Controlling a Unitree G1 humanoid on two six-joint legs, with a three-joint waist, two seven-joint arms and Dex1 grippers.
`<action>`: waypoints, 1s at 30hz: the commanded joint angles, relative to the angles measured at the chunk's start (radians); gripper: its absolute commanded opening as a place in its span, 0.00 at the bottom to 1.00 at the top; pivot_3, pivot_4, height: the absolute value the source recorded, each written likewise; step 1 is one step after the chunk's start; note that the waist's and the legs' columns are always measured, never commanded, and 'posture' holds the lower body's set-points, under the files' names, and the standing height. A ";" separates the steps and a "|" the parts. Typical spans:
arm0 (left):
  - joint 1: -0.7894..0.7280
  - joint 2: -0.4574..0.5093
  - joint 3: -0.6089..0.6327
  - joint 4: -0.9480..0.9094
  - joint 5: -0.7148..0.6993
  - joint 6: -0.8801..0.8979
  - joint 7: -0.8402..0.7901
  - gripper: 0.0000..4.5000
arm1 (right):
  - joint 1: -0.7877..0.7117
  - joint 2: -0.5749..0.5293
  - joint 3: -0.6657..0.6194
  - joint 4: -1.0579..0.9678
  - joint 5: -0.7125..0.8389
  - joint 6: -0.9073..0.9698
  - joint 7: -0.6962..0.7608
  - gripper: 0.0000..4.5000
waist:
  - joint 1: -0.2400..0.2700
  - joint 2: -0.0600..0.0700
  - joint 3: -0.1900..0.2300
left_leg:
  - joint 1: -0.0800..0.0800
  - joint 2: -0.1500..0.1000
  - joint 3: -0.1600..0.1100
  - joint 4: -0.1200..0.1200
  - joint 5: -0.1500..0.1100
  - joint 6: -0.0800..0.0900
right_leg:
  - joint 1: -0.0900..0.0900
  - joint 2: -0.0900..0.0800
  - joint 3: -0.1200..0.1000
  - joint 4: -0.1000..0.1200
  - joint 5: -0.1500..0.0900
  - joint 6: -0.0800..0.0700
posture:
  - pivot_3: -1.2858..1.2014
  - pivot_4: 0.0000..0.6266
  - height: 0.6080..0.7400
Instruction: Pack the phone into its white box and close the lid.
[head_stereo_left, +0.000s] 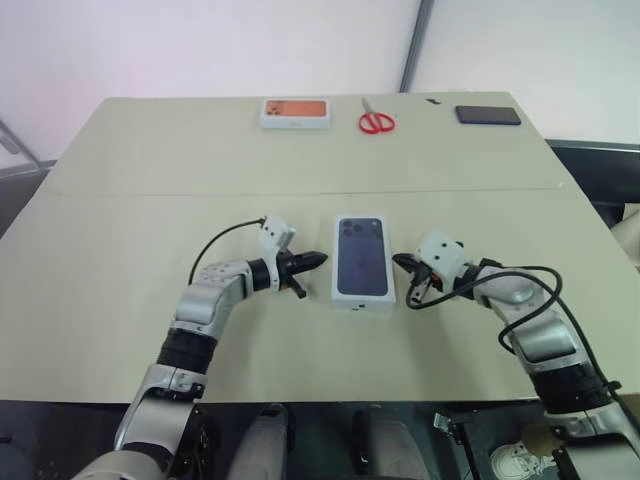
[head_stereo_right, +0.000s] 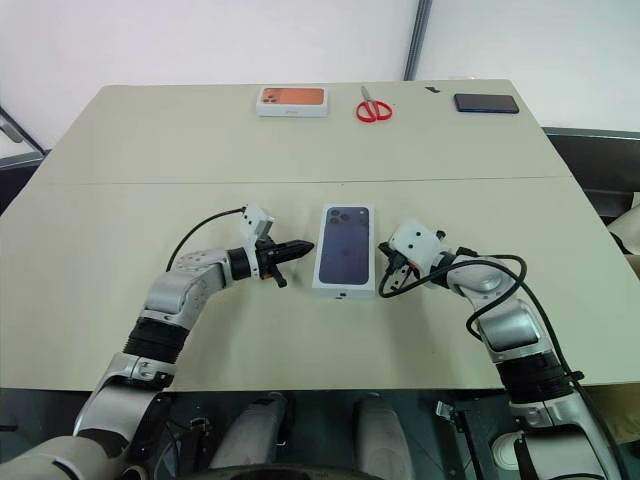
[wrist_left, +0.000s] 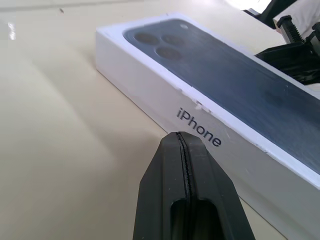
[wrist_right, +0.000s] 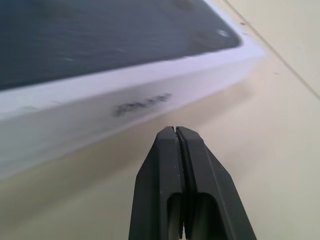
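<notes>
Left eye view takes in a wide beige table (head_stereo_left: 120, 230), the biggest thing here, with a seam running across it from 9 to 3 o'clock.

At the table's middle lies the lid (head_stereo_left: 362, 262), closed down flat, long axis running 12 to 6. It is white, with a dark blue phone printed on top, the three camera rings at the 12 o'clock end. In the left wrist view its long side wall reads "iPhone" in dark letters, and that wall's upper edge shows small nicks. The right wrist view shows the opposite side wall with dark lettering too blurred to read.

Left gripper (head_stereo_left: 316, 260) sits at 9 o'clock of the lid, just beside its side wall and not touching, pointing at it; its two black fingers are pressed together with nothing between them. Right gripper (head_stereo_left: 400, 263) sits at 3 o'clock of the lid, also just beside it and pointing at it, fingers likewise pressed together and empty.

Along the far edge, well apart from the lid: at 11 o'clock an orange-picture box (head_stereo_left: 295, 112), white with small grey writing I cannot read; at 12 o'clock red-handled scissors (head_stereo_left: 376, 120); at 1 o'clock a black phone (head_stereo_left: 488, 115) lying flat.
</notes>
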 joint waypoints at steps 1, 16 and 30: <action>-0.022 0.008 0.039 -0.021 -0.016 -0.020 0.009 0.00 | -0.042 -0.010 -0.030 0.003 -0.011 -0.020 -0.026 0.01 | 0.000 0.000 0.000 | 0.000 0.000 0.000 0.000 0.000 0.000 | 0.000 0.000 0.000 0.000 0.000 0.000 | 0.52 0.24 1.00; -0.075 -0.066 -0.029 0.017 0.012 -0.079 -0.035 0.00 | -0.026 0.041 0.071 -0.044 0.038 -0.052 0.071 0.01 | -0.002 0.000 0.000 | 0.000 -0.001 0.000 0.001 0.000 0.000 | 0.001 0.000 -0.001 0.001 0.000 0.000 | 0.52 0.24 1.00; -0.043 0.001 -0.059 0.072 0.061 -0.121 -0.091 0.00 | -0.039 0.040 0.076 -0.017 0.011 -0.099 0.081 0.01 | -0.002 -0.001 -0.003 | 0.005 0.001 0.000 0.001 0.000 0.000 | 0.005 0.001 0.000 0.000 0.000 0.000 | 0.52 0.24 1.00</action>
